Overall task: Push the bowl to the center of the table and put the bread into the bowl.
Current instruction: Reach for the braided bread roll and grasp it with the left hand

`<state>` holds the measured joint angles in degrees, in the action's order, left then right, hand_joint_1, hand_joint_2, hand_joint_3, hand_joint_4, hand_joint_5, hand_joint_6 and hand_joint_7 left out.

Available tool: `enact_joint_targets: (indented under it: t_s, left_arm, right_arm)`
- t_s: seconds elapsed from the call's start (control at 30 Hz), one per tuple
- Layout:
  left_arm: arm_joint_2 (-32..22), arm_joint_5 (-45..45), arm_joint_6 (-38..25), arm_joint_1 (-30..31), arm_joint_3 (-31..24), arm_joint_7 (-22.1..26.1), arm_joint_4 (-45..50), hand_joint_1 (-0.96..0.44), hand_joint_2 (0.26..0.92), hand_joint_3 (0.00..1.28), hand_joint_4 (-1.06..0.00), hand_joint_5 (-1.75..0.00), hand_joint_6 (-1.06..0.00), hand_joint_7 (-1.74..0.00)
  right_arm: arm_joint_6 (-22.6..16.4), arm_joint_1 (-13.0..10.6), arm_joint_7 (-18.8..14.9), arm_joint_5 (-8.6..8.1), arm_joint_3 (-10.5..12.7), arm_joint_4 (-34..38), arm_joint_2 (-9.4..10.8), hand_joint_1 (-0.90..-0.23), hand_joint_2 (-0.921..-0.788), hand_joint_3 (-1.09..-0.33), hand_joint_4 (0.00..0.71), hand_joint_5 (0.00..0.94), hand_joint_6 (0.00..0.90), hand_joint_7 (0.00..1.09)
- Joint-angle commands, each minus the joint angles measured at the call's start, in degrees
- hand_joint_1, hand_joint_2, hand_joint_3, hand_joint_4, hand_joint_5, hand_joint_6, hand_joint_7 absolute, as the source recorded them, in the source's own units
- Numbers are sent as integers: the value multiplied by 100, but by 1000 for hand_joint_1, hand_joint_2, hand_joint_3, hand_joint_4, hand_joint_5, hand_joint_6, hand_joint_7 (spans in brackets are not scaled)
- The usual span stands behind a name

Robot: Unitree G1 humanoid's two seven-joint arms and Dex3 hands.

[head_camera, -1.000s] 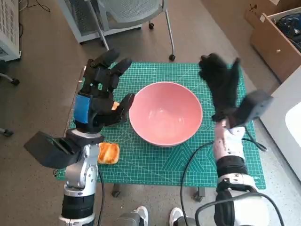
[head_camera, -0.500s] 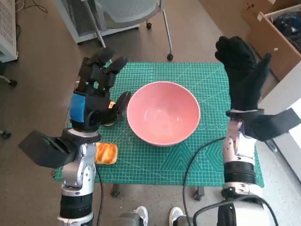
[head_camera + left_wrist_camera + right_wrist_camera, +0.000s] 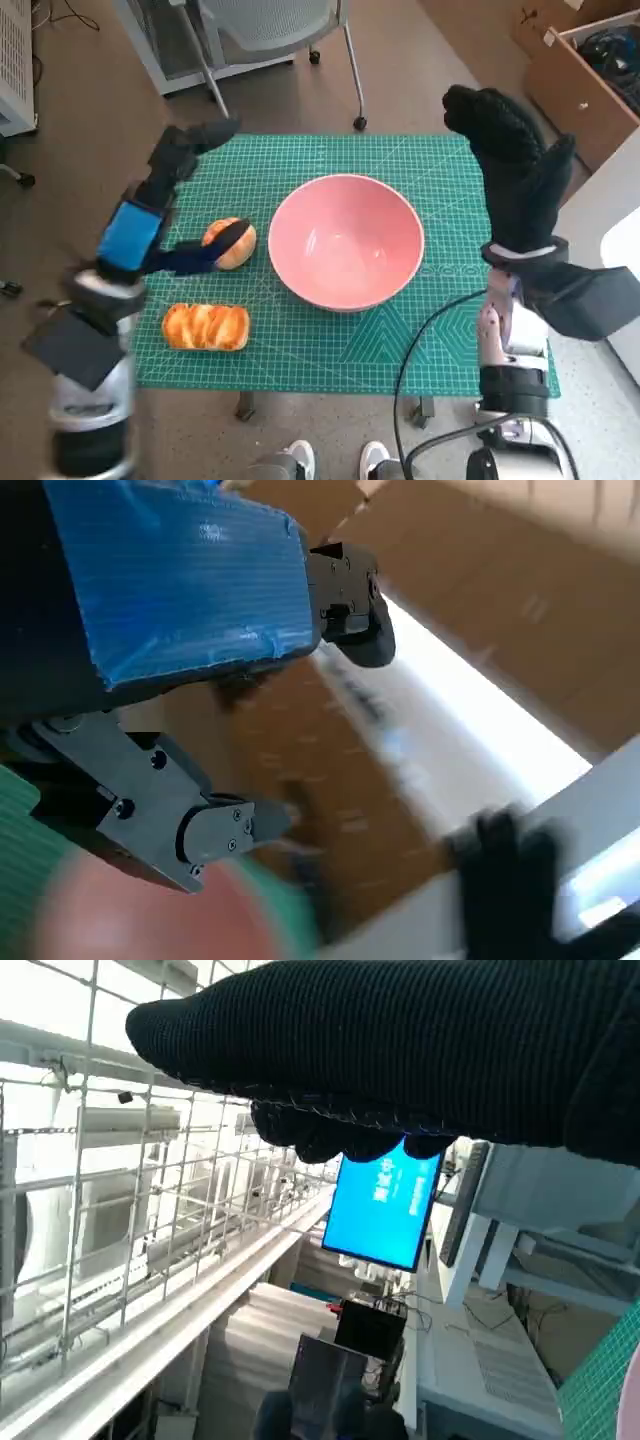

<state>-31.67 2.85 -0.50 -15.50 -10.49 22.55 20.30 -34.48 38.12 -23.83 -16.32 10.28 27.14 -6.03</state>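
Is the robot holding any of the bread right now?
No. The left robot hand is open beside the round bread, not gripping it. The right robot hand is raised and holds nothing.

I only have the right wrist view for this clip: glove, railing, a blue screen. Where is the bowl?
Observer: The pink bowl sits near the middle of the green mat, empty.
Operator: And the bread?
Observer: Two pieces lie on the mat beside the bowl: a round bun and a long loaf.
Operator: Is the left hand holding one?
Observer: No. The left hand has a finger at the bun, but grips nothing.
Operator: The right hand?
Observer: The right hand is raised and open over the mat's far edge.
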Motion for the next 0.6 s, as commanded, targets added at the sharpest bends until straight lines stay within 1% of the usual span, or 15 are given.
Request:
enact_joint_targets:
  t_s: [0.03,0.1,0.2,0.4,0.6]
  left_arm:
    - [-675,360,-524,412,-226,389,689,-345,761,195,-73,-242,-72,-659]
    - [-816,447,-663,541,-277,455,883,-365,778,114,-128,-161,-133,-599]
    - [-981,489,-899,733,-360,597,1168,-362,787,58,-176,-95,-184,-527]
    - [-1270,528,-1085,1104,-444,925,1590,-323,791,16,-225,-34,-252,-418]
    - [-1412,496,-1100,1470,-453,1230,1807,-253,772,2,-250,-6,-343,-247]
  right_arm:
    - [155,-64,89,80,-51,73,-7,-540,-921,-609,328,10,159,446]
    - [189,-55,125,88,-57,77,1,-540,-921,-609,328,10,160,446]
    - [240,-25,170,81,-61,113,24,-545,-921,-609,329,9,161,445]
    - [319,87,169,2,-46,252,80,-543,-921,-607,330,8,164,443]
    - [326,191,109,-66,-44,385,133,-542,-921,-602,332,8,167,440]
